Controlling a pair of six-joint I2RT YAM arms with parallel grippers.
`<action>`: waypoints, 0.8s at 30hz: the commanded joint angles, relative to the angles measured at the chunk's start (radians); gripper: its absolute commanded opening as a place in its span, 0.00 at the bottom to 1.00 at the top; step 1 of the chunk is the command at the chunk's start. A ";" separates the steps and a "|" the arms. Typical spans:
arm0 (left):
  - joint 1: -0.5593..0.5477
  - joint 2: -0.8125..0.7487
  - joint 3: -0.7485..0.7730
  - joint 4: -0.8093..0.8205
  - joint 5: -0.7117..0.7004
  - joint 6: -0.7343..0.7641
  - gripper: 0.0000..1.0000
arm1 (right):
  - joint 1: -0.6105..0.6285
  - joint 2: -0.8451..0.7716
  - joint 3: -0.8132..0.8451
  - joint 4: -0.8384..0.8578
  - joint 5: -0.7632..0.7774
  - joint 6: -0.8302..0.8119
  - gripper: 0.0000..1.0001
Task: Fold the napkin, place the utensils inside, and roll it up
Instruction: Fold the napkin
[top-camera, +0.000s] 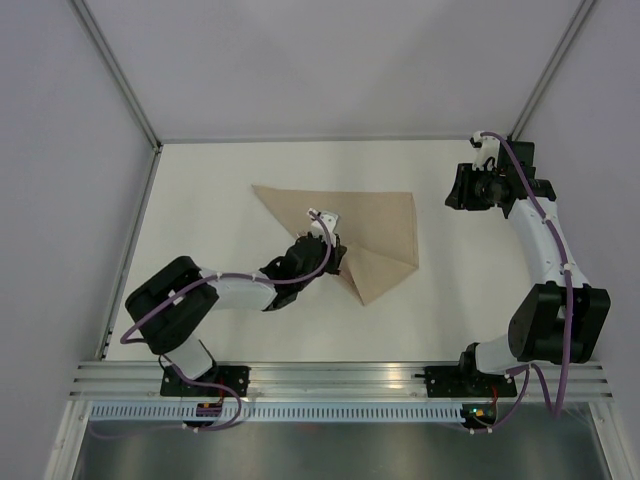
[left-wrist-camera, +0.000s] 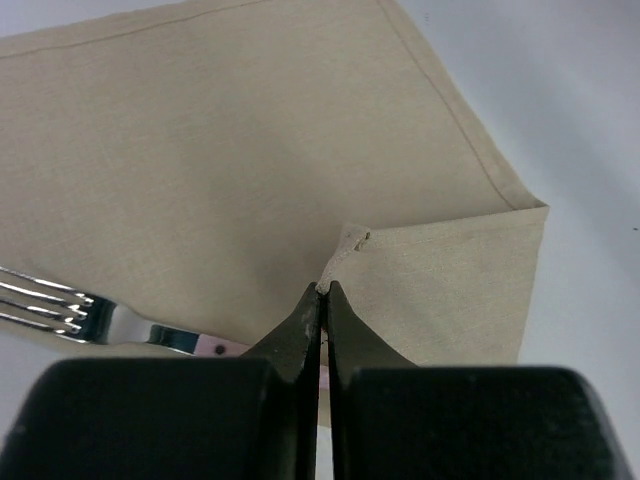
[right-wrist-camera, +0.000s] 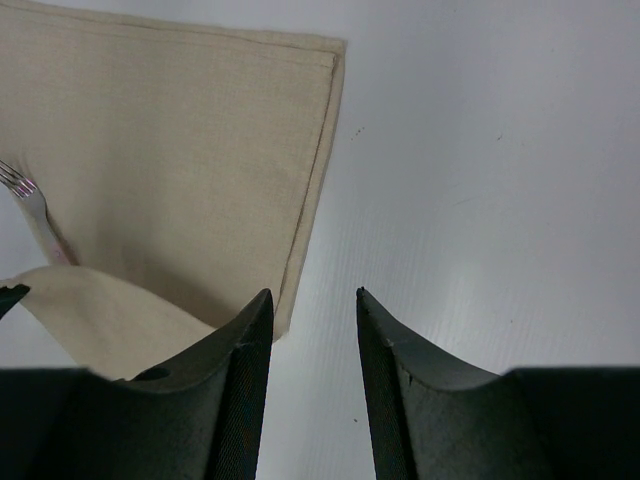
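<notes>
Napkin (top-camera: 375, 215): tan cloth, lay folded near the middle of the white surface (top-camera: 220, 190), one flap pointing toward 5 o'clock.
Left pincer (top-camera: 336, 256): sat over the napkin's middle; its grip could not be made out.
Right pincer (top-camera: 453, 189): stood at 3 o'clock of the napkin, well apart, facing it.

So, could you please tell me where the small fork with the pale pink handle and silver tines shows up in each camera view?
Top external: the fork is mostly hidden beneath the left gripper.
Left wrist: the fork lies lower left, tines pointing left.
Right wrist: it lies at the left edge, tines pointing up.
Shared landmark: the napkin's folded-over flap.
</notes>
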 joint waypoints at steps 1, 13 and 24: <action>0.055 -0.039 -0.007 -0.041 0.040 -0.100 0.02 | -0.003 -0.025 -0.003 0.026 -0.002 -0.001 0.45; 0.214 -0.046 -0.021 -0.076 0.095 -0.139 0.02 | -0.003 -0.019 -0.006 0.024 -0.006 -0.001 0.45; 0.286 -0.039 -0.016 -0.087 0.130 -0.168 0.02 | -0.003 -0.010 -0.006 0.021 -0.009 -0.005 0.45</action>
